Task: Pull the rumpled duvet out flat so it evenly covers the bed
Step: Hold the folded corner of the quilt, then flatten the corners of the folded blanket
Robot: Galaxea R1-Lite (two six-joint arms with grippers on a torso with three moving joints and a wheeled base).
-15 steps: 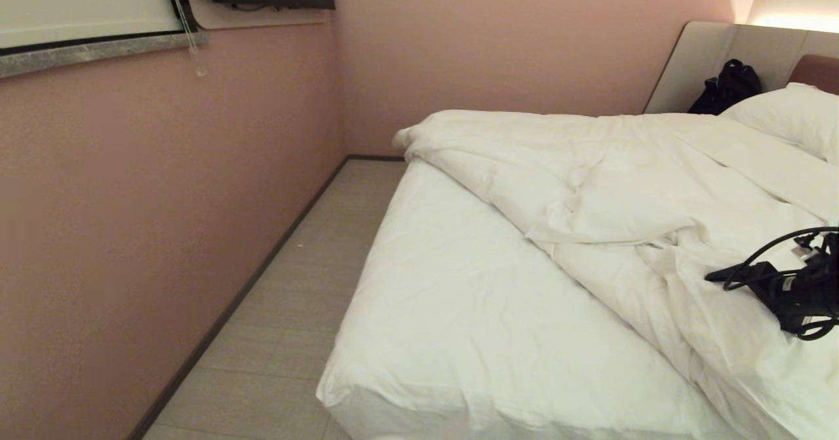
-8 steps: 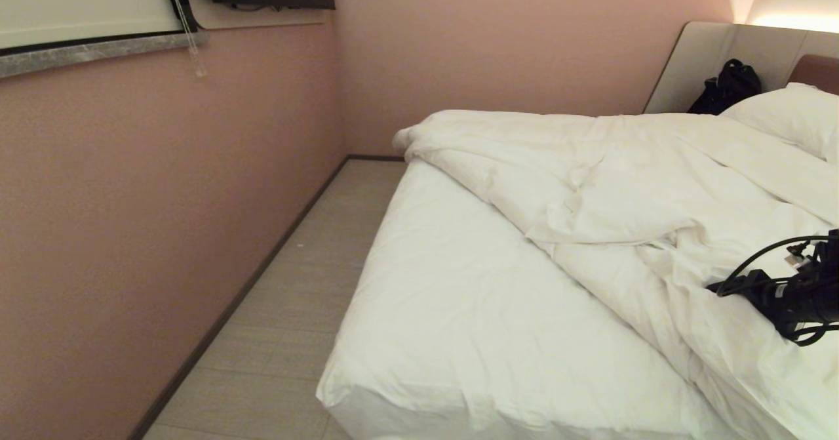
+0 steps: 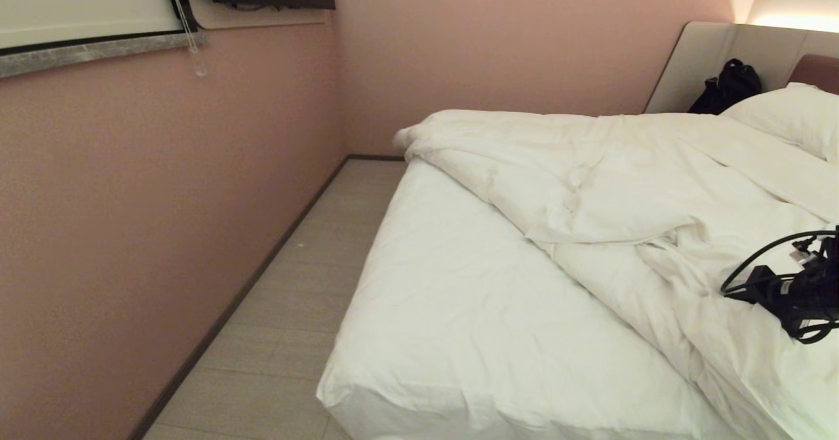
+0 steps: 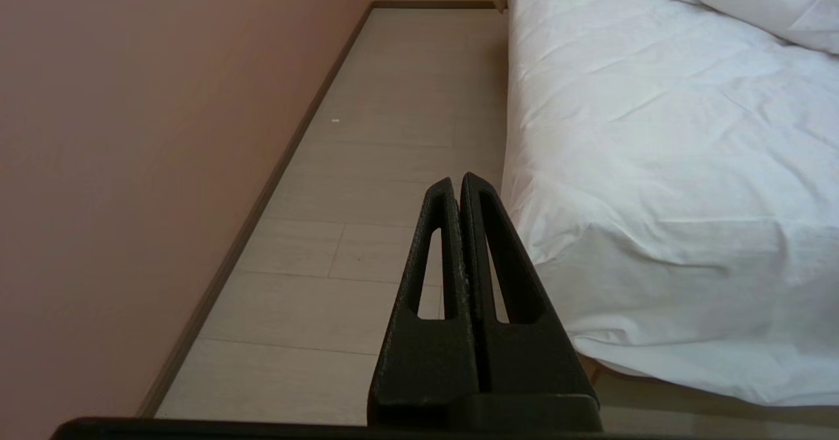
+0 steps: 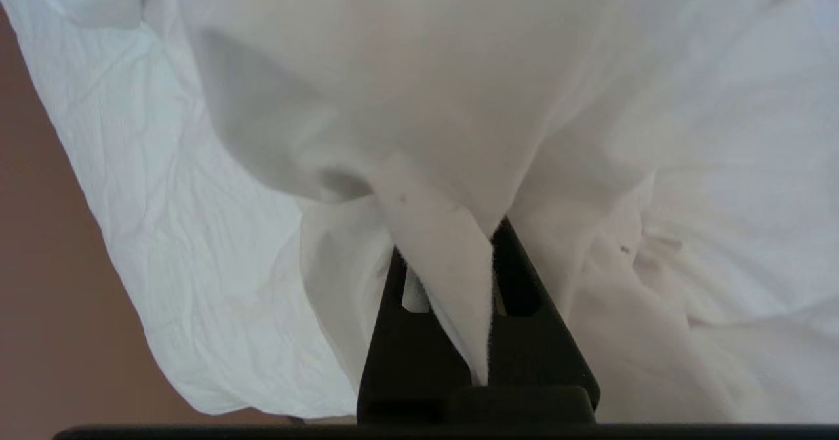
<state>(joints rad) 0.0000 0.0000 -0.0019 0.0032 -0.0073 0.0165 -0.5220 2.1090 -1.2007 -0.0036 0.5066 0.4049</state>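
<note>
The duvet (image 3: 629, 184) lies bunched across the bed's (image 3: 472, 335) far right, leaving the near-left fitted sheet (image 3: 459, 296) bare beside open floor (image 3: 288, 309). Only the wrist views show the claws' states: right claw (image 5: 452, 256) pinching a duvet fold, left claw (image 4: 459, 181) closed, empty, over the floor.

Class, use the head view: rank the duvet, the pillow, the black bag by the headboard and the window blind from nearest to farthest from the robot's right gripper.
From the right gripper:
1. The duvet, pinched between its fingers.
2. The pillow, beyond it at the bed's head.
3. The black bag, behind the pillow against the headboard panel.
4. The window blind, far across on the left wall.
</note>
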